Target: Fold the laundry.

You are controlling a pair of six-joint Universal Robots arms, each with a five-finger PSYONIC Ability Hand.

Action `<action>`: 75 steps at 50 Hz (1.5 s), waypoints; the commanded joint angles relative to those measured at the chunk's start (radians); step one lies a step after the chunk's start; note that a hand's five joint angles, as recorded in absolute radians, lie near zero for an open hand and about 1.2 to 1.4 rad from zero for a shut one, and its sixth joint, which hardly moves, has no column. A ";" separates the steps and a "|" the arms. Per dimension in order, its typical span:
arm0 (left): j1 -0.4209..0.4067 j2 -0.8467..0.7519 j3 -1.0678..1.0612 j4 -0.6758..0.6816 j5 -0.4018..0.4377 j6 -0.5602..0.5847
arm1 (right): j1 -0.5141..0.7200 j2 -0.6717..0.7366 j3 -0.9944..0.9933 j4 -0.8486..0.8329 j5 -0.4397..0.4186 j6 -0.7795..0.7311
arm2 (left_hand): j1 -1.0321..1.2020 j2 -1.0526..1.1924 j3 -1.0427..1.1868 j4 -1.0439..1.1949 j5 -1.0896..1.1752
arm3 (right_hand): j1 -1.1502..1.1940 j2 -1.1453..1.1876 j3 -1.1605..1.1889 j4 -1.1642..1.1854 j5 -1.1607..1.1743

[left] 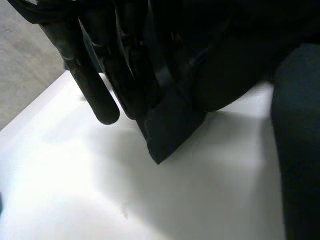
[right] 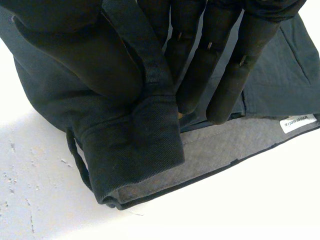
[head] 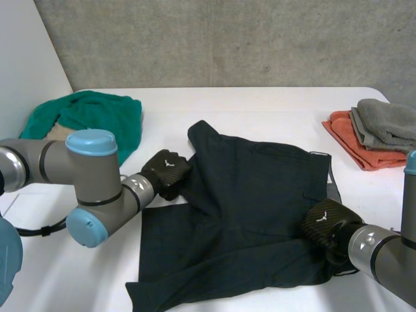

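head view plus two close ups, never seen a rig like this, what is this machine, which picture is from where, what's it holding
This is a two-armed robot at a white table, each arm ending in a black hand. The head view looks down from between the arms; each wrist view is from a camera on that arm's wrist, looking along its palm. A dark garment lies spread on the table. The left hand pinches its left edge; the right hand pinches the waistband near a white label. A green cloth lies far left, and a grey towel rests on an orange towel far right.
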 commanded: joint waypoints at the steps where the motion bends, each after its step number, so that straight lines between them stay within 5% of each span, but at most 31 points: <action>1: -0.019 0.013 -0.007 0.021 -0.143 0.002 | 0.001 0.004 0.001 -0.003 0.000 0.000 | 0.276 0.257 0.259 0.257 0.269 | 0.314 0.233 0.204 0.200 0.210; 10: -0.109 0.154 -0.133 0.081 -0.385 0.062 | 0.003 0.002 -0.005 -0.038 0.003 0.020 | 0.276 0.257 0.259 0.257 0.269 | 0.314 0.233 0.204 0.200 0.210; 26: -0.195 0.139 -0.184 0.096 -0.584 0.262 | 0.007 0.002 -0.012 -0.040 0.003 0.069 | 0.276 0.257 0.259 0.257 0.269 | 0.314 0.233 0.204 0.200 0.210; 27: -0.197 0.139 -0.181 0.098 -0.584 0.262 | 0.009 0.004 -0.012 -0.040 0.003 0.068 | 0.055 0.036 0.038 0.037 0.049 | 0.314 0.233 0.204 0.200 0.210; 28: -0.198 0.141 -0.176 0.101 -0.582 0.259 | 0.009 0.002 -0.012 -0.040 0.003 0.069 | -0.424 -0.442 -0.441 -0.442 -0.430 | 0.314 0.233 0.204 0.200 0.210; 33: -0.202 0.173 -0.171 0.101 -0.582 0.246 | 0.010 0.002 -0.012 -0.041 0.002 0.072 | -0.699 -0.717 -0.715 -0.717 -0.705 | 0.314 0.233 0.204 0.200 0.210; 42: -0.200 0.477 -0.306 0.032 -0.567 0.047 | 0.003 0.002 -0.013 -0.077 0.003 0.101 | -0.602 -0.621 -0.619 -0.620 -0.608 | 0.314 0.233 0.204 0.200 0.210; 47: -0.205 0.619 -0.417 -0.193 -0.437 -0.137 | 0.003 0.002 -0.016 -0.103 0.003 0.133 | -0.590 -0.609 -0.607 -0.608 -0.596 | 0.314 0.233 0.204 0.200 0.210; 54: -0.200 0.694 -0.532 -0.357 -0.343 -0.289 | 0.003 0.002 -0.018 -0.113 0.009 0.153 | -0.570 -0.588 -0.586 -0.588 -0.576 | 0.314 0.233 0.204 0.200 0.210; 63: -0.212 0.652 -0.632 -0.361 -0.337 -0.315 | 0.001 -0.003 -0.016 -0.113 0.011 0.153 | -0.520 -0.538 -0.537 -0.538 -0.526 | 0.314 0.233 0.204 0.200 0.210; 65: -0.218 0.629 -0.624 -0.352 -0.338 -0.315 | 0.001 -0.004 -0.015 -0.113 0.011 0.153 | -0.426 -0.445 -0.443 -0.445 -0.432 | 0.314 0.233 0.204 0.200 0.210; 69: -0.220 0.610 -0.606 -0.301 -0.349 -0.315 | 0.000 -0.012 -0.012 -0.110 0.011 0.153 | 0.274 0.255 0.257 0.255 0.267 | 0.314 0.233 0.204 0.200 0.210; 75: -0.241 0.638 -0.604 -0.279 -0.407 -0.295 | 0.001 -0.087 -0.001 0.006 0.014 0.105 | 0.276 0.257 0.259 0.257 0.269 | 0.314 0.233 0.204 0.200 0.210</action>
